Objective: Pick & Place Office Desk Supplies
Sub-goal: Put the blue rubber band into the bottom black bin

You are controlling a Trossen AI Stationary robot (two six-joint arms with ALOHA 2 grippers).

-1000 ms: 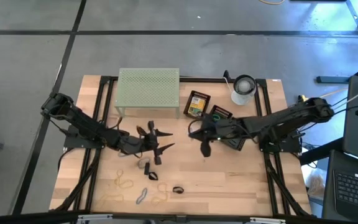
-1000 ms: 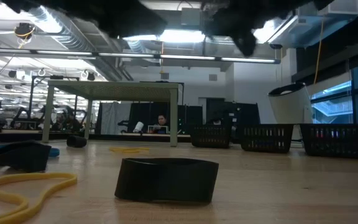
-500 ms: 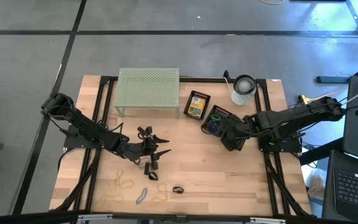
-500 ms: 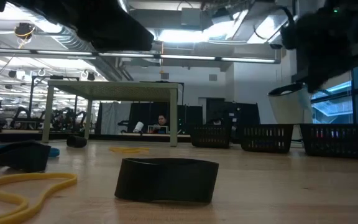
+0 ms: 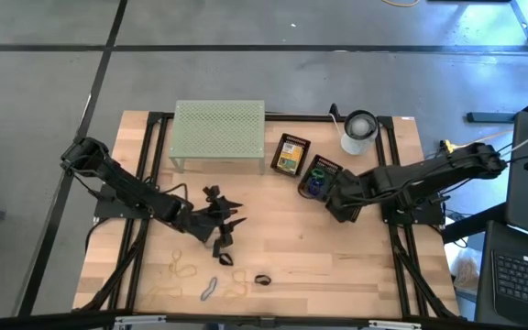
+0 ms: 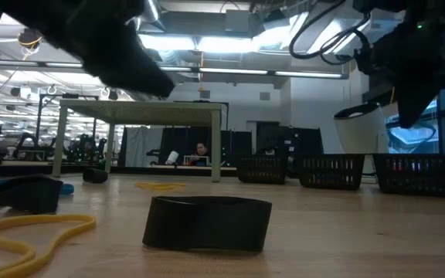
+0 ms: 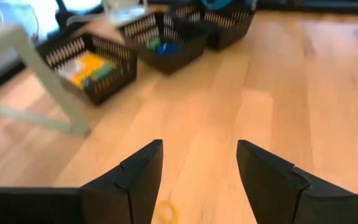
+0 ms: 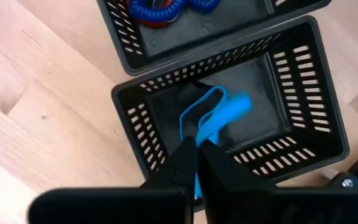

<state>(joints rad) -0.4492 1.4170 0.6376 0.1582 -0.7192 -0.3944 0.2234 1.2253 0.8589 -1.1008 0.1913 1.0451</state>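
— Holding anything, that right gripper (image 8: 197, 149)?
— Yes — its fingers are pinched on a blue rubber band (image 8: 213, 121), over a black basket (image 8: 303, 93) at the table's right side.
— And the left gripper (image 7: 197, 168)?
— Fingers wide, nothing between them, above bare wood near the loose bands (image 5: 183, 269) and a black clip (image 5: 263, 280) at the front; 2 black baskets (image 5: 290, 154) sit beside the green rack (image 5: 219, 131).

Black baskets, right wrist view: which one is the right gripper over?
The basket under the light blue rubber band pinched by the right gripper; the neighbouring basket holds dark blue coils.
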